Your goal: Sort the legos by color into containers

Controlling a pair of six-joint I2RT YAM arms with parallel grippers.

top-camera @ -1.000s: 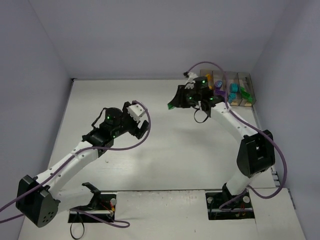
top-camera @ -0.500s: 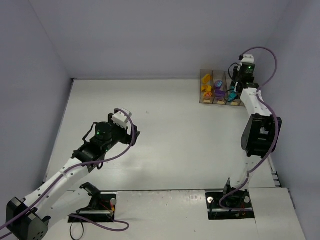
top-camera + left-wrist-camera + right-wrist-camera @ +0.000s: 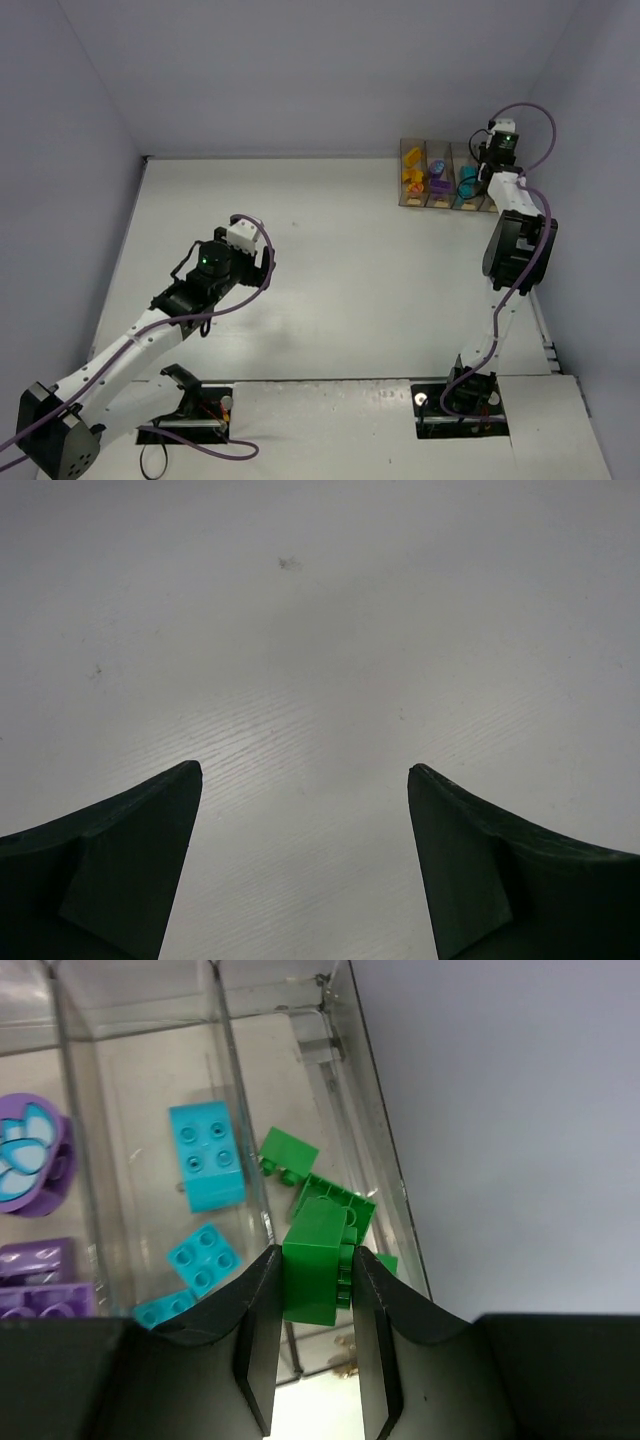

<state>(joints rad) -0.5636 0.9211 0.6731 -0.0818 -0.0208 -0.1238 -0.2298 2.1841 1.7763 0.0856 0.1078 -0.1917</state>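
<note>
I have a green brick (image 3: 318,1235) clamped between the two fingers of my right gripper (image 3: 314,1260), which are closed in tight on its sides. It hangs over the row of bins (image 3: 225,1080), at the end compartment farthest from the yellow one, just above the green bricks (image 3: 288,1152) lying in that compartment. One compartment over I see the teal bricks (image 3: 205,1155), and past them the purple bricks (image 3: 35,1160). From the overhead camera the yellow bricks (image 3: 412,180) lie in the bin at the opposite end of the row. The right arm covers the green end, so I can't see that compartment from there. The bins stand at the far right corner of the table (image 3: 330,260), close by the wall (image 3: 580,150). My left gripper (image 3: 305,780) is well apart from the bins, over bare table to the near left of them, its fingers spread wide with nothing between them.
</note>
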